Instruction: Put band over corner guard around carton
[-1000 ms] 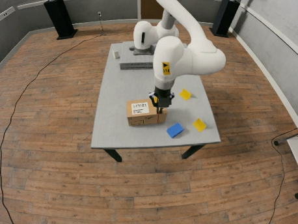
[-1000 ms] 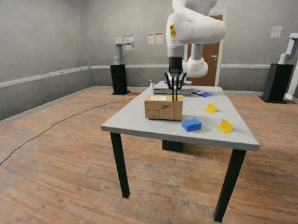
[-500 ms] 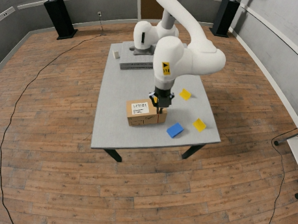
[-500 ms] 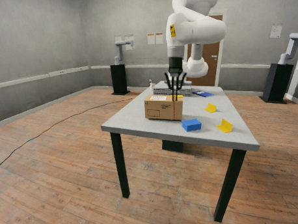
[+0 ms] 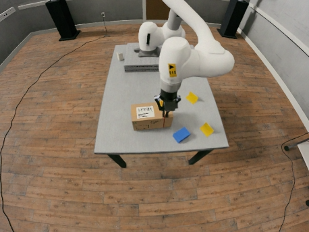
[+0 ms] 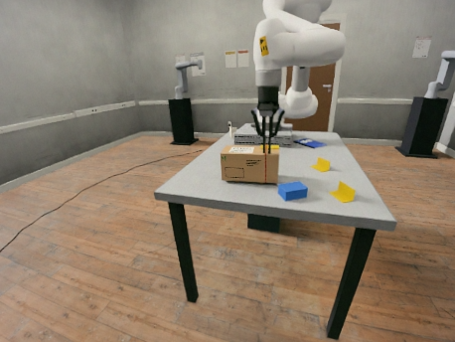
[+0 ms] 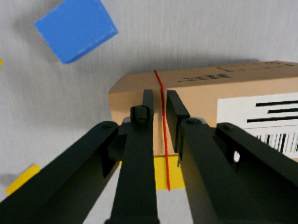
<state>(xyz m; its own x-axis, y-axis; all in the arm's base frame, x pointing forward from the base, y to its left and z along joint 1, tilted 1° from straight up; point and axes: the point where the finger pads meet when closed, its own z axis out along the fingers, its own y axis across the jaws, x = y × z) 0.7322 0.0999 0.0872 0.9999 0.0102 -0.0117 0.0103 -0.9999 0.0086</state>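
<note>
The brown carton (image 5: 150, 116) with a white label sits level on the grey table; it also shows in the exterior view (image 6: 248, 163) and the wrist view (image 7: 225, 105). A thin red band (image 7: 162, 125) runs over its top near the right end and down its side (image 6: 265, 166). It crosses a yellow corner guard (image 7: 162, 172) on the carton's top edge (image 6: 270, 147). My gripper (image 7: 159, 103) points straight down over that end (image 5: 165, 114). Its fingers stand slightly apart, one on each side of the band, with a gap on both sides.
A blue block (image 5: 181, 134) lies on the table front right of the carton. Two spare yellow guards (image 5: 192, 98) (image 5: 206, 129) lie to the right. The arm's base and a grey platform (image 5: 142, 61) stand at the back of the table.
</note>
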